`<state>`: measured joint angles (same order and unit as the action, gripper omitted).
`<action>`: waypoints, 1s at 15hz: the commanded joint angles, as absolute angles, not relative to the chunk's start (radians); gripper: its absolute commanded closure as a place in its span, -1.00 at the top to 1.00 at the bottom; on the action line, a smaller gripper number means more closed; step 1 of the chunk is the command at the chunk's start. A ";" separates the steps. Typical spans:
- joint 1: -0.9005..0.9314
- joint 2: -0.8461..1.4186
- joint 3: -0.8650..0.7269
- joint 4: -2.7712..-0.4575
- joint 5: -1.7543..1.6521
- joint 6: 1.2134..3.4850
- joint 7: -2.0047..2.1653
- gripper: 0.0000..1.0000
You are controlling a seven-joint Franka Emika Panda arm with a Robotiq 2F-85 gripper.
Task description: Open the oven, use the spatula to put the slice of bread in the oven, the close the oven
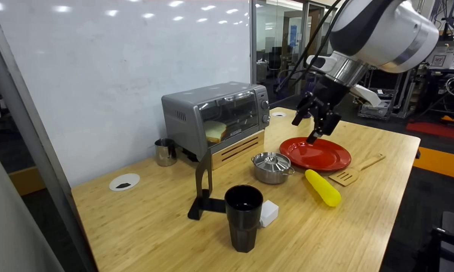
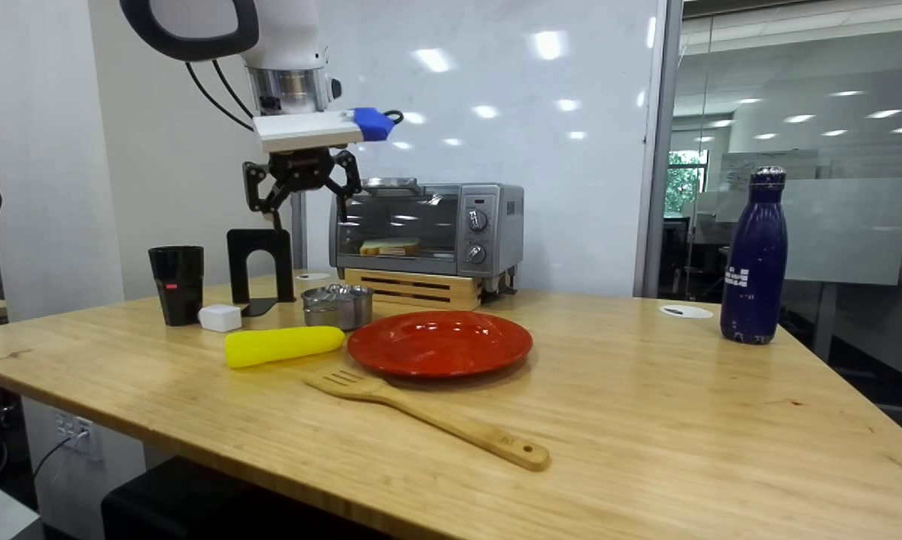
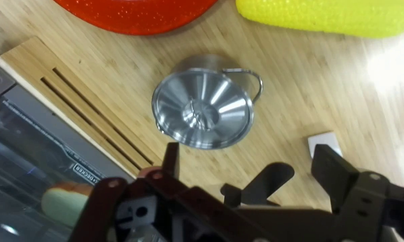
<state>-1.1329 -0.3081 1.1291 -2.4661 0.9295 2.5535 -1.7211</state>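
Currently the gripper [image 2: 308, 217] is hanging above the table [image 2: 631, 405], and its fingers are standing wide apart. In an exterior view the oven [image 2: 425, 225] is standing at the far side of the table, its glass door closed, and the slice of bread [image 2: 389, 247] is lying inside, toward the left end, showing through the glass. There, the spatula [image 2: 428, 412] is lying on the near side, just in front of the red plate [image 2: 440, 349], its slotted blade pointing left and its handle slanting right and nearer. A bright yellow object [image 2: 284, 346] is lying left of the plate, and a lidded metal pot [image 2: 338, 309] is standing beyond its right end. Farther left, a white block [image 2: 220, 318] is resting just beside a black cup [image 2: 177, 285], while a dark blue bottle [image 2: 755, 262] is standing upright at the right.
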 commanded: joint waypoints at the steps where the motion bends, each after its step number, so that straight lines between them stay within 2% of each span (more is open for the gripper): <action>1: -0.939 -0.556 0.896 -2.542 1.113 2.397 -1.743 1.00; 3: -0.856 -0.673 0.778 -2.590 1.115 2.317 -1.701 1.00; 9: -0.413 -0.743 0.280 -2.736 0.759 2.394 -1.401 1.00; 15: -0.179 -0.743 -0.037 -2.770 0.501 2.464 -1.141 1.00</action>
<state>-0.2729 -0.7430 0.0703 -2.7466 0.5805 2.4070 -1.2256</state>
